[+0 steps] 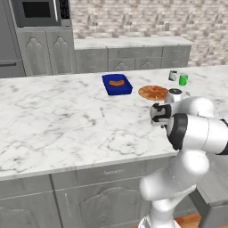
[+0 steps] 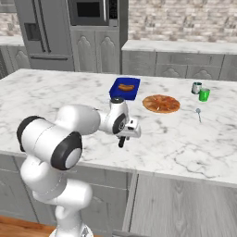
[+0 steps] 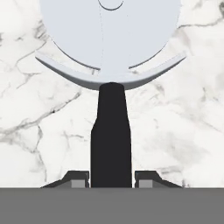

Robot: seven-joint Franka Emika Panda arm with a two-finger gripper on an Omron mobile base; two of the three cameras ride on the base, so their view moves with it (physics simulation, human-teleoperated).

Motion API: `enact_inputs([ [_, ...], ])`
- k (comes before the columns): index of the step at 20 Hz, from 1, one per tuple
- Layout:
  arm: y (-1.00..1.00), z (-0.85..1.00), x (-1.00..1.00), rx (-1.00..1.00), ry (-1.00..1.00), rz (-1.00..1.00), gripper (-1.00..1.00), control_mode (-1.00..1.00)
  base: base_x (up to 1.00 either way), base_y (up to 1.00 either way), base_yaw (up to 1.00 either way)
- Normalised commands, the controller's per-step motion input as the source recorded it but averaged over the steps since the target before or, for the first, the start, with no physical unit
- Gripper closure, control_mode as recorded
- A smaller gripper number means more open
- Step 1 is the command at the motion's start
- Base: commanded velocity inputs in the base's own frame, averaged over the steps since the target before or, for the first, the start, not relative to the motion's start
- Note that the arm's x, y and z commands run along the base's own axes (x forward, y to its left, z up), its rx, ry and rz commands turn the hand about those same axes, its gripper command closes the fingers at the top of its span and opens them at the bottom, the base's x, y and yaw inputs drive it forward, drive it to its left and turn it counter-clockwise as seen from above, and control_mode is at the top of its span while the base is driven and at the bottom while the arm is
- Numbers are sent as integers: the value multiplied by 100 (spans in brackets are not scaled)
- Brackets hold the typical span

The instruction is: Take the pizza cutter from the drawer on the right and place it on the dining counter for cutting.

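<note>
White marble with grey veins, the large dining counter, spreads across the middle of the left base view. At centre right the robot's two-finger gripper hangs over it, near a round orange pizza. A blue rectangular tray lies above centre, and a thin silver utensil lies at centre. No writing is legible.

In the right base view, the gripper sits near the centre over the counter top, in from its near edge. Letting go here could, I judge, drop the tool onto the counter.

In the hand view, the finger tips at the bottom clamp the black handle of the silvery-white round-wheeled pizza cutter; its wheel fills the top, above marble. A tilted release might let the wheel roll. No brand shows.
</note>
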Motion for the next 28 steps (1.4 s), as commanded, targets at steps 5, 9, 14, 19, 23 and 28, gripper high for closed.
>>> enact_inputs([
  [5,36,-51,37,0,0,0,100,-100,0,0,0],
  [9,14,-12,40,0,3,0,100,-100,0,0,0],
  [14,15,-18,50,0,2,0,100,-100,0,0,0],
  [19,10,-29,47,0,0,0,100,-100,0,0,0],
  [23,4,-31,42,0,0,0,100,-100,0,0,0],
  [28,2,-40,30,0,0,1,100,-100,0,0,0],
])
